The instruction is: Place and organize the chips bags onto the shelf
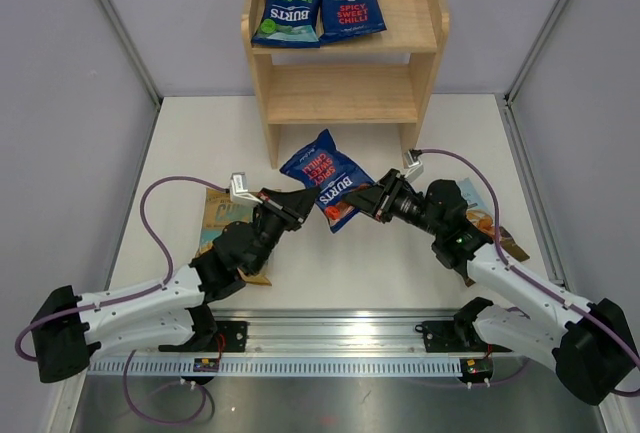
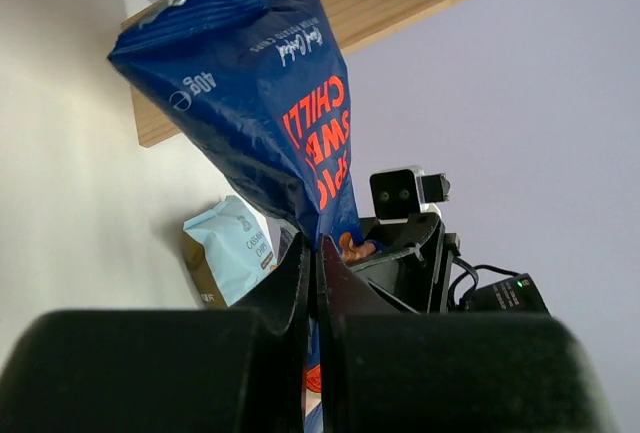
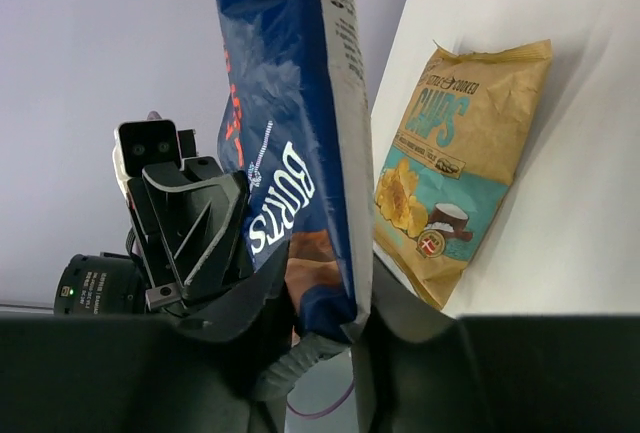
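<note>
Starting at my left, the tan bag [image 1: 213,215] lies flat on the bench [image 1: 330,263], partly under my left arm. My left hand [image 1: 305,207] is pinched narrow on the near edge of a dark-blue bag [image 1: 325,178], whose free end reaches toward the foot of the shelf [image 1: 340,83]. Two more bags, green-lettered [image 1: 287,11] and red-lettered [image 1: 352,10], sit side by side on the shelf's top tier. My right hand [image 1: 358,203] is clamped on the dark-blue bag's bottom end from the other side, close to the left one. Furthest right, the light-blue bag [image 1: 478,215] lies partly under my right arm.

What worries me is two hands on different edges of one thin, crinkly bag. If they pull apart or move unevenly, the bag may tear or slip free. With only one hand gripping the bag, I expect it to flop. On the way up, its free end could catch the shelf's rim or shove the two bags there. My arms could also drag the bags beneath them.
</note>
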Tool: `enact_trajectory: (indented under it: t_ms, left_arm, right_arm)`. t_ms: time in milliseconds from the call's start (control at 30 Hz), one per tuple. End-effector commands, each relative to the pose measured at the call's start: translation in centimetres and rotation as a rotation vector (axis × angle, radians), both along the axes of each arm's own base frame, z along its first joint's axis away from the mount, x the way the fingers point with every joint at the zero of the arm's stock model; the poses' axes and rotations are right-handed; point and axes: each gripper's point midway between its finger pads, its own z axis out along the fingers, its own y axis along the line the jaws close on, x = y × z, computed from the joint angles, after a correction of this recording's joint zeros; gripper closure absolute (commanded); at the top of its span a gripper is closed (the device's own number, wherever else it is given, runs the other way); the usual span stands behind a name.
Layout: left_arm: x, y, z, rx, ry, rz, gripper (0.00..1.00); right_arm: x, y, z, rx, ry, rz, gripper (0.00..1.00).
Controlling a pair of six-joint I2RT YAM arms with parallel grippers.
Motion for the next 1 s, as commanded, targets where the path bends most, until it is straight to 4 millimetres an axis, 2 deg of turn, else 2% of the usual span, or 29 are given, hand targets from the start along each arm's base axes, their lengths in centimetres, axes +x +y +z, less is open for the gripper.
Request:
enact_trajectory:
  t_ms: [0, 167, 200, 233, 300, 400, 467, 567, 667, 700, 767, 833, 867, 933, 967]
  left_arm:
    - [-0.5, 0.9, 2.4, -0.075, -0.063, 0.011, 1.0]
    - [-0.9, 1.6, 2.5, -0.051, -0.085, 0.013, 0.99]
    - [-0.9, 1.7, 2.2, -0.039, -0.082, 0.018, 0.87]
    - [-0.9, 1.8, 1.7, -0.018, -0.073, 0.023, 0.79]
    - [-0.8, 2.6, 1.1, 0.005, -0.068, 0.046, 0.74]
    - [-0.8, 4.1, 0.7, 0.02, -0.06, 0.094, 0.6]
    - [-0.6, 5.1, -0.4, 0.061, -0.038, 0.13, 0.49]
    - [-0.8, 6.9, -1.4, 0.108, -0.012, 0.177, 0.39]
    - [-1.0, 8.2, -2.2, 0.174, 0.016, 0.206, 0.27]
    - [-1.1, 8.4, -3.2, 0.22, 0.04, 0.206, 0.24]
    - [-1.3, 8.5, -3.0, 0.228, 0.043, 0.193, 0.19]
    - [-1.4, 8.8, -3.5, 0.234, 0.067, 0.196, 0.1]
    - [-1.6, 9.2, -3.8, 0.242, 0.076, 0.202, 0.07]
    - [-1.8, 9.6, -4.1, 0.252, 0.085, 0.205, 0.03]
    - [-2.0, 9.8, -3.9, 0.252, 0.078, 0.2, 0.02]
  right_arm:
    - [0.1, 0.2, 3.0, 0.006, -0.119, 0.006, 0.7]
    - [-0.1, -0.5, 4.2, -0.017, -0.187, -0.021, 0.84]
    - [-0.1, -0.6, 4.7, -0.03, -0.213, -0.02, 0.88]
    - [-0.2, -0.6, 5.0, -0.035, -0.224, -0.019, 0.92]
    - [-0.2, -0.8, 5.4, -0.051, -0.241, -0.022, 0.96]
    - [-0.2, -1.0, 6.1, -0.062, -0.256, -0.03, 0.98]
    - [-0.3, -1.0, 6.4, -0.073, -0.26, -0.026, 0.98]
    - [-0.5, -1.4, 8.4, -0.079, -0.295, -0.028, 0.98]
    - [-0.7, -1.7, 9.4, -0.095, -0.305, -0.033, 0.98]
    - [-0.8, -1.9, 10.7, -0.086, -0.324, -0.037, 0.98]
    - [-0.7, -1.9, 11.6, -0.086, -0.327, -0.036, 0.98]
    - [-0.6, -2.0, 13.7, -0.065, -0.354, -0.036, 0.98]
    - [-0.9, -2.1, 15.4, -0.049, -0.38, -0.03, 0.98]
    - [-0.7, -1.9, 16.6, -0.05, -0.398, -0.01, 0.98]
    - [-1.1, -2.1, 19.1, -0.028, -0.439, -0.007, 0.98]
